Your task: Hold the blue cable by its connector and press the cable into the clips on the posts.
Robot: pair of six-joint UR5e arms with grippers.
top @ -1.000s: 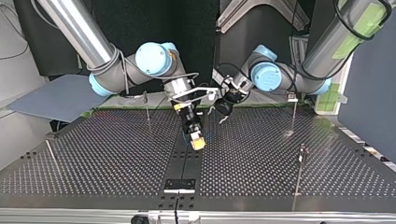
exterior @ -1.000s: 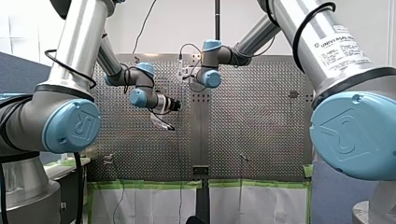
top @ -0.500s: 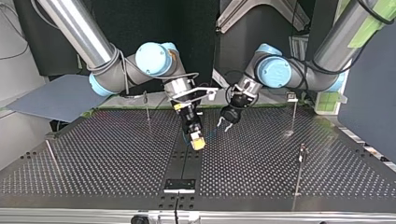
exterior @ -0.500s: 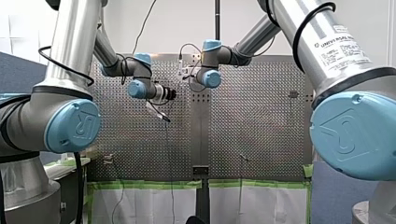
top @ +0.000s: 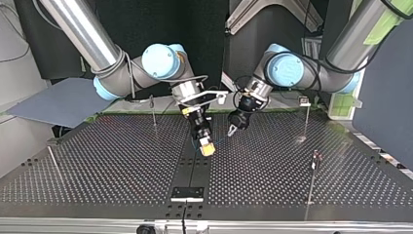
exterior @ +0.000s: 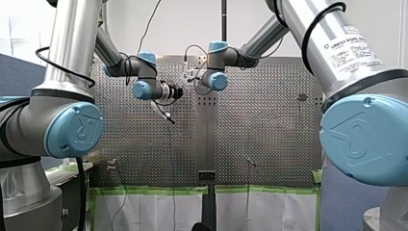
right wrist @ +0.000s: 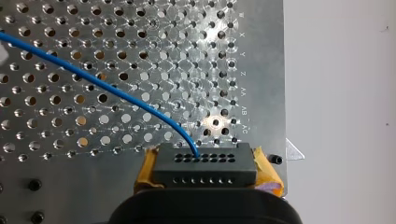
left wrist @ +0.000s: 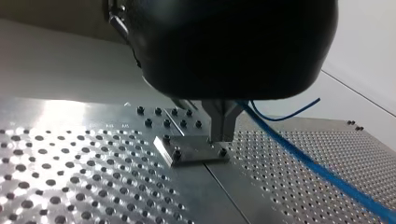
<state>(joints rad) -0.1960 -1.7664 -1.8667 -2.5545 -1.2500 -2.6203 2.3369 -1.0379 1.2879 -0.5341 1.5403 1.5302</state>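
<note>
The connector [right wrist: 205, 165], a black block with rows of small holes, sits between the fingers of my right gripper [right wrist: 205, 176]. The fingers are closed on its two sides with their yellow pads [right wrist: 145, 170]. The blue cable [right wrist: 102, 88] comes out of one hole in the connector's face. From there it bends away over the perforated counter [right wrist: 196, 42], ahead of the gripper and to one side.

In the top view this gripper points down at the counter's middle strip, with the connector low over the surface; whether it touches I cannot tell. My left gripper [top: 233, 129] hangs near it, at its right in that view. In the left wrist view the cable runs just beside this gripper, above the counter. Whether it is open, closed or holding the cable I cannot tell. A small screwed plate [left wrist: 189, 149] lies well away from it. A thin post [top: 310, 187] stands well apart from both grippers.
</note>
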